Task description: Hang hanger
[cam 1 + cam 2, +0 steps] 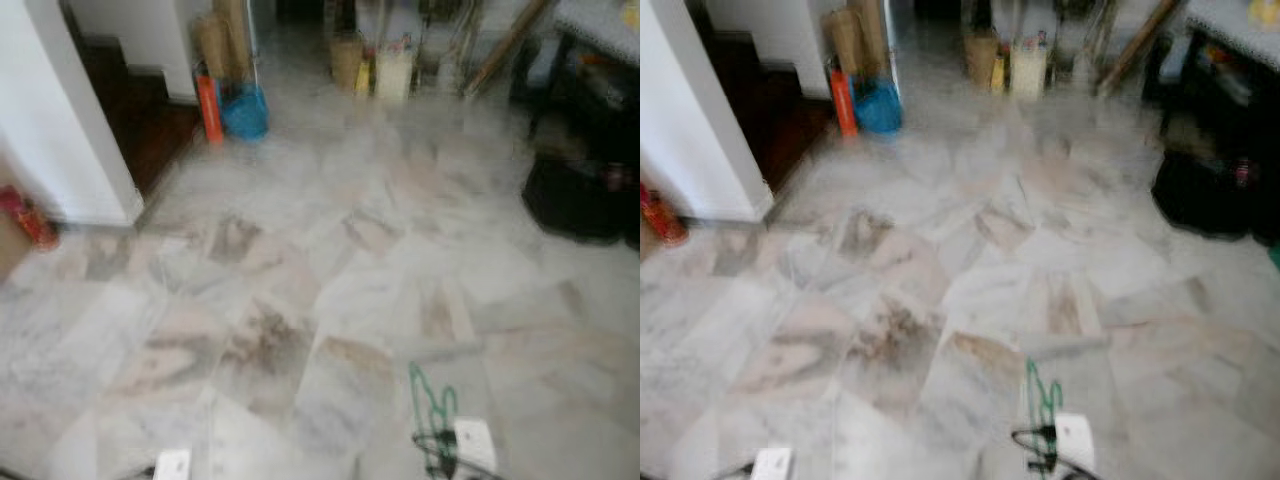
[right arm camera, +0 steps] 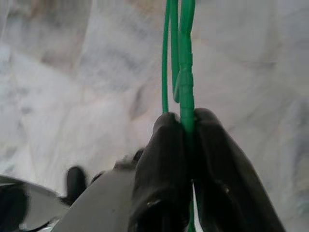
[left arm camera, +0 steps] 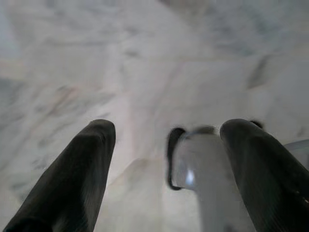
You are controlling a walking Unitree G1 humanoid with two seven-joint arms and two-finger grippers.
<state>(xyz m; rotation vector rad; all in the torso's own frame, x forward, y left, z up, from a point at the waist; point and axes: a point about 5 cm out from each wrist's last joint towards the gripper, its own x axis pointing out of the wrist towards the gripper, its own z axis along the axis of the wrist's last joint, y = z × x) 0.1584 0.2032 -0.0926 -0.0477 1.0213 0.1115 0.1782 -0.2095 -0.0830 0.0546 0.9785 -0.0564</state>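
Note:
A thin green hanger (image 1: 428, 398) sticks up from my right gripper (image 1: 440, 448) at the lower right of the head views, over the marble floor. In the right wrist view the two black fingers (image 2: 166, 164) are shut on the green hanger (image 2: 186, 72), which runs out past the fingertips. My left gripper (image 3: 164, 133) stands open above the floor with nothing between its fingers (image 3: 77, 179). The left arm's white wrist (image 1: 172, 464) shows at the bottom edge of the left eye view.
The views are blurred. A white wall corner (image 1: 80, 130) stands at the left with a dark staircase beside it. An orange object and a blue bag (image 1: 243, 110) sit at the back. Dark furniture (image 1: 580, 150) lines the right side. Bottles and baskets (image 1: 375, 65) stand far back.

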